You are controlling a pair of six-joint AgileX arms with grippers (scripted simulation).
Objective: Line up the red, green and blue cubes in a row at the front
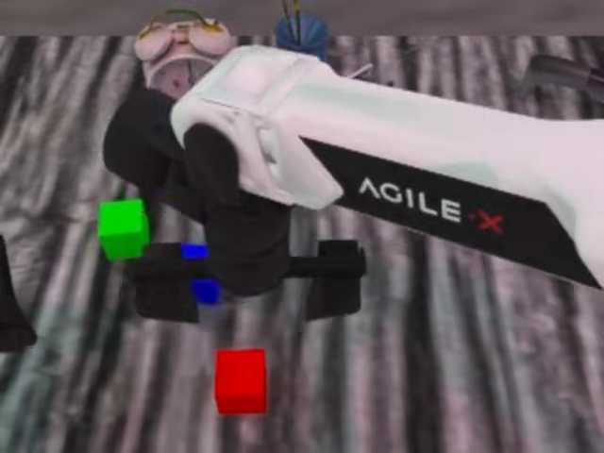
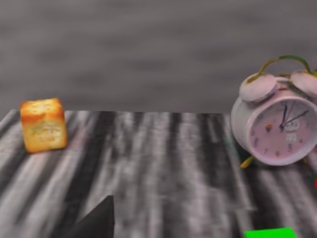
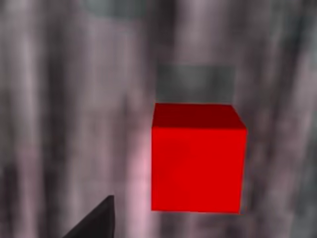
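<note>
Three cubes sit on the striped table (image 1: pixel 453 377): the blue cube (image 1: pixel 202 288) shows only in patches under the right gripper (image 1: pixel 247 283), whose black fingers (image 1: pixel 165 288) spread wide to either side of it, open and not closed on it so far as the top view shows. Just forward of that gripper lies the red cube (image 1: pixel 240 380), apart from it and near the front edge, with bare table to both sides. Beside the gripper's left finger, a little behind it, stands the green cube (image 1: pixel 124 227), clear of the others. Only the right wrist view shows the red cube (image 3: pixel 197 157) up close, resting square on the table. Only the left wrist view shows a toast-coloured block (image 2: pixel 43 124). Behind the right arm at the back edge, a blue pen cup (image 1: pixel 302 36) holds thin sticks. Little of the left gripper (image 1: pixel 11 302) shows at the left edge, and I cannot tell its state.
</note>
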